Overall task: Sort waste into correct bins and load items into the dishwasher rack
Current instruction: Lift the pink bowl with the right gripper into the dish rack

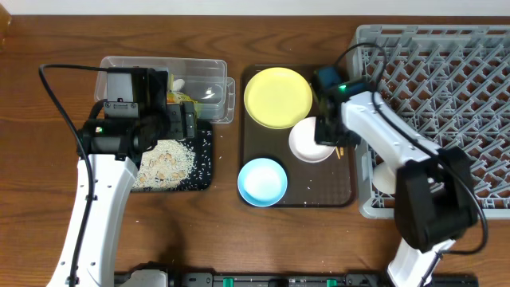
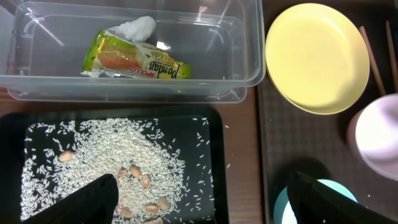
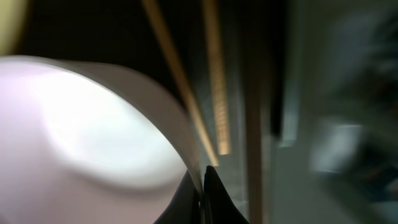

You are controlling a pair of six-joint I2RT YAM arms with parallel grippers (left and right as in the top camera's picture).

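Centre right of the overhead view, the right gripper [image 1: 327, 131] is clamping, seemingly, the rim of the white bowl [image 1: 307, 145]; that thin bite is risking a slip onto the chopsticks [image 3: 178, 74]. The left gripper [image 2: 205, 194] is gaping wide.

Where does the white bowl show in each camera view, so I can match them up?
Overhead: the white bowl sits on the right side of the brown tray, just below the yellow plate.
Left wrist: the bowl is cut off at the right edge, below the plate.
Right wrist: the bowl fills the left half, blurred; the plate is a sliver in the top-left corner.
Shared landmark: the yellow plate.
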